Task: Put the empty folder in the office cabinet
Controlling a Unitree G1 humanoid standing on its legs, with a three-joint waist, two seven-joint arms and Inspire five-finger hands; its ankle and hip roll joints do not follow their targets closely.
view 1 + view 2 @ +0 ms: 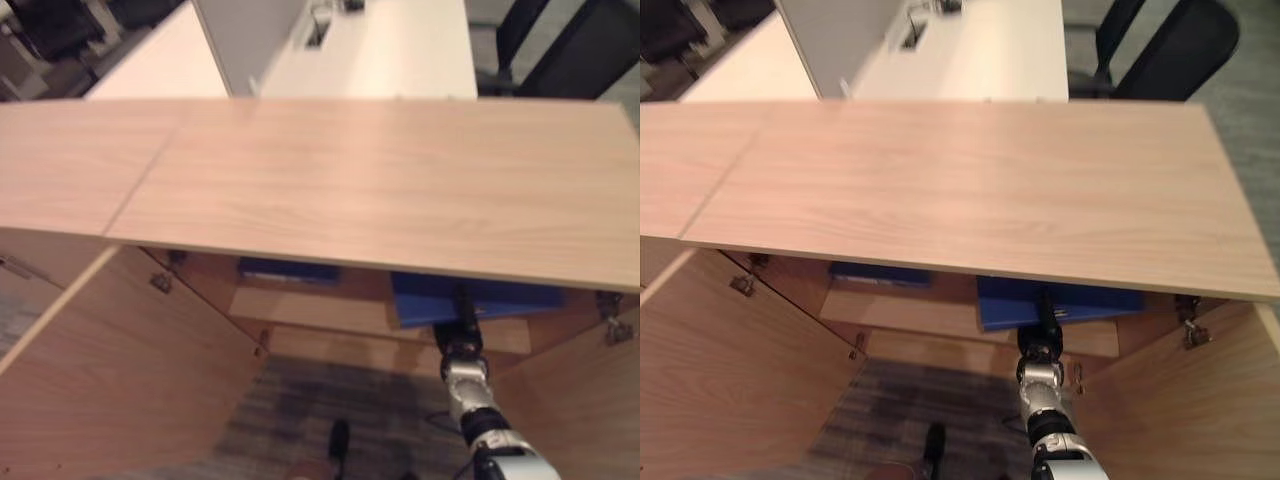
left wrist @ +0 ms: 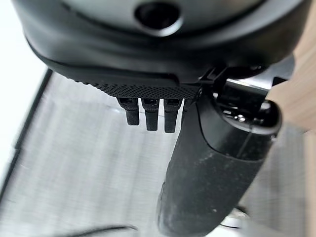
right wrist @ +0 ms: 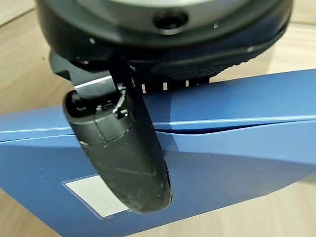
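Note:
A blue folder (image 1: 505,298) with a white label (image 3: 91,195) lies flat over the wooden shelf (image 1: 300,310) inside the open cabinet, on its right side, half hidden under the cabinet top (image 1: 380,190). My right arm reaches into the cabinet from below. My right hand (image 3: 129,158) is shut on the folder's near edge, with the thumb pressed on its top cover and the fingers hidden beneath it. My left hand (image 2: 212,163) hangs over grey carpet with relaxed fingers (image 2: 148,116), holding nothing.
Another blue folder (image 1: 288,269) lies further left on the same shelf. Both cabinet doors stand open, the left door (image 1: 120,370) and the right door (image 1: 580,400). A white desk (image 1: 390,50) and a black chair (image 1: 1180,50) stand behind the cabinet.

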